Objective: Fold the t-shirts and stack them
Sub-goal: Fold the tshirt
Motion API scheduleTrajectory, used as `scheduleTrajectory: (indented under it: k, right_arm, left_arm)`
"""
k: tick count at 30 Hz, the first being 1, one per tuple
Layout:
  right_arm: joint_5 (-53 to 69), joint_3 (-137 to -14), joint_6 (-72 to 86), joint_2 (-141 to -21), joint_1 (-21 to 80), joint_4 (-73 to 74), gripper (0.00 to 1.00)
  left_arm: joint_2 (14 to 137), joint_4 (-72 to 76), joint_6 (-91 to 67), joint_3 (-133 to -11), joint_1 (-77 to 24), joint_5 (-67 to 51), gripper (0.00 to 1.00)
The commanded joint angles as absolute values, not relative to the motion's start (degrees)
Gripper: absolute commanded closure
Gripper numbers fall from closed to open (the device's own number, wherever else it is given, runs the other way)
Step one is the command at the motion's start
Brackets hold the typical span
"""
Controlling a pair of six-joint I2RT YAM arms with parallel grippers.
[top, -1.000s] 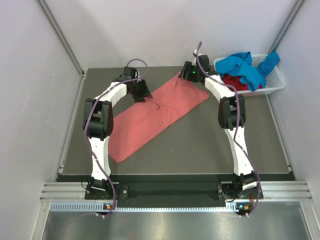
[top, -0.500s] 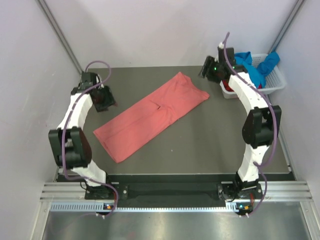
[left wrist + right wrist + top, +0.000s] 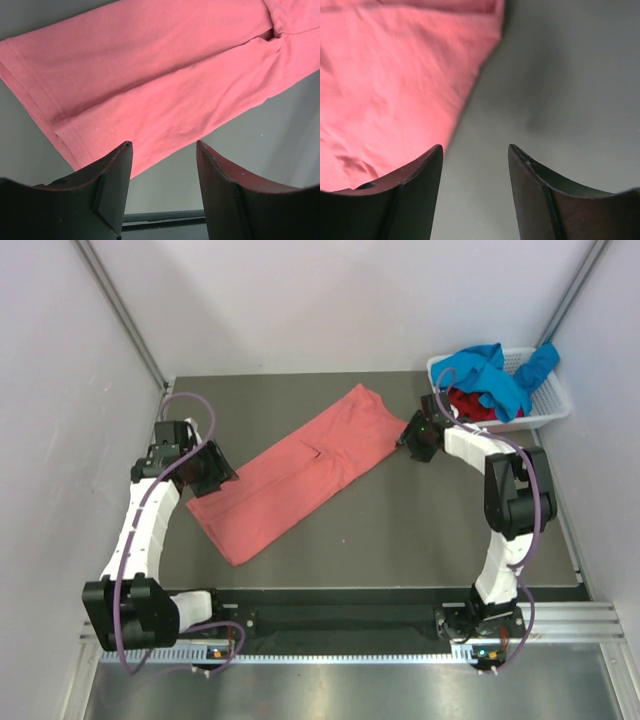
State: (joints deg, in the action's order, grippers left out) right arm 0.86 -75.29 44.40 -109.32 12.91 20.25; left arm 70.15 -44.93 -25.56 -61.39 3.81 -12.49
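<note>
Left gripper [image 3: 207, 468]: jaws apart, empty, at near-left hem end of salmon-pink t-shirt [image 3: 300, 475]; in wrist view, hem edge lies just ahead of fingertips.

Shirt: long folded strip, flat on table [image 3: 400, 530]; long axis diagonal, near-left to far-right.

Right gripper [image 3: 418, 437]: jaws apart, empty, just beside far-right end; cloth edge off its left finger.

Judgement: each arm is nearest its own end.

Blue t-shirt [image 3: 490, 375] and dark red t-shirt [image 3: 468, 405] in white basket [image 3: 548, 408], far right.

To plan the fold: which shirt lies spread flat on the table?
The pink shirt; the blue shirt and the red shirt are bunched in the basket.
</note>
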Motion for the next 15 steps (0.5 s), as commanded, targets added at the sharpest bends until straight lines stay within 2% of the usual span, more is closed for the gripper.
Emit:
scheduleTrajectory:
  k: [1,12,14,15]
  right_arm:
    - [-1.8,-75.2,47.2,-109.9,13.4,9.7,0.44]
    - [-4.6,-81.6,47.2,-119.1,13.2,7.7,0.50]
    - [-6.0,-82.9,47.1,-119.8,13.1,7.6,0.54]
    - [-6.4,-83.6,46.1,-120.8,13.1,7.4,0.63]
  left_arm:
    - [67.3,-45.5,-27.3,-60.6,3.9,-13.5,0.41]
    - [66.5,-45.8,-27.4,-60.8,3.9,-13.4,0.42]
    - [67.2,-45.6,-27.1,-61.3,3.9,-12.8,0.42]
    - [67.5,-45.6,-26.7,-61.5,3.9,-12.5,0.43]
